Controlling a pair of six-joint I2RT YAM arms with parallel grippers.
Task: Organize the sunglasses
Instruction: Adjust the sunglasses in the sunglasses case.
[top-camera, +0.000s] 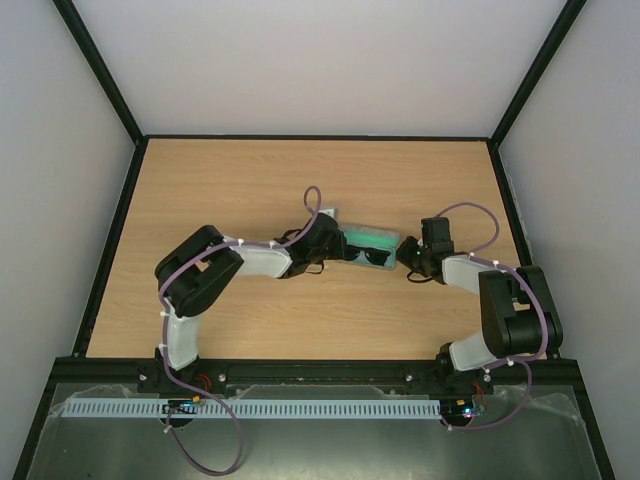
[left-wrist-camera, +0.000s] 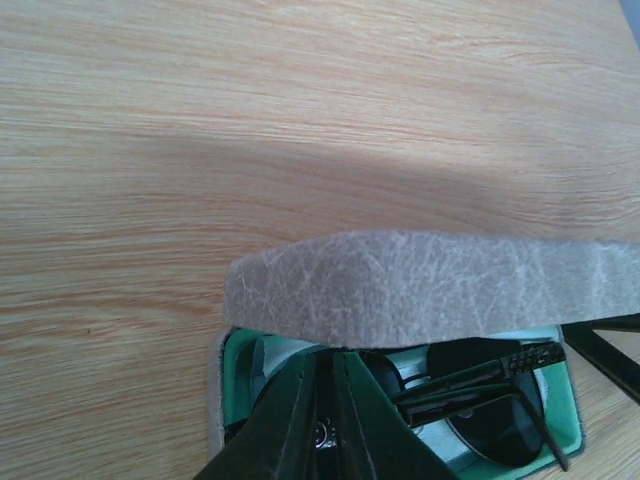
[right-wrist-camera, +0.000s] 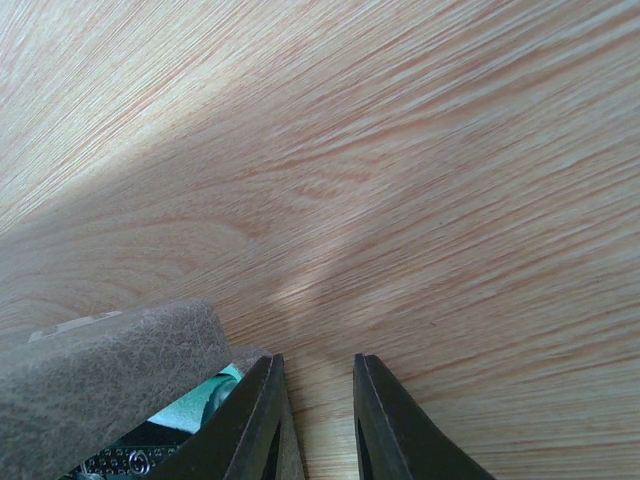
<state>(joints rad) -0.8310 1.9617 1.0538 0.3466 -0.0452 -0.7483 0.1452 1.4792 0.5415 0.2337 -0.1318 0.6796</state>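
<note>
The sunglasses lie inside the open grey case, on its green lining, with the temple arms folded across a dark lens. In the top view the case is mid-table with the sunglasses in it. My left gripper is shut, its tips inside the case's left end just under the raised lid; nothing shows between them. My right gripper is open a little at the case's right end, its left finger against the case and bare wood in the gap. In the top view the left gripper and right gripper flank the case.
A strip of light blue cloth shows inside the case's left end. The wooden table is fenced by black frame rails and white walls. My right gripper's black fingers reach in at the right edge of the left wrist view.
</note>
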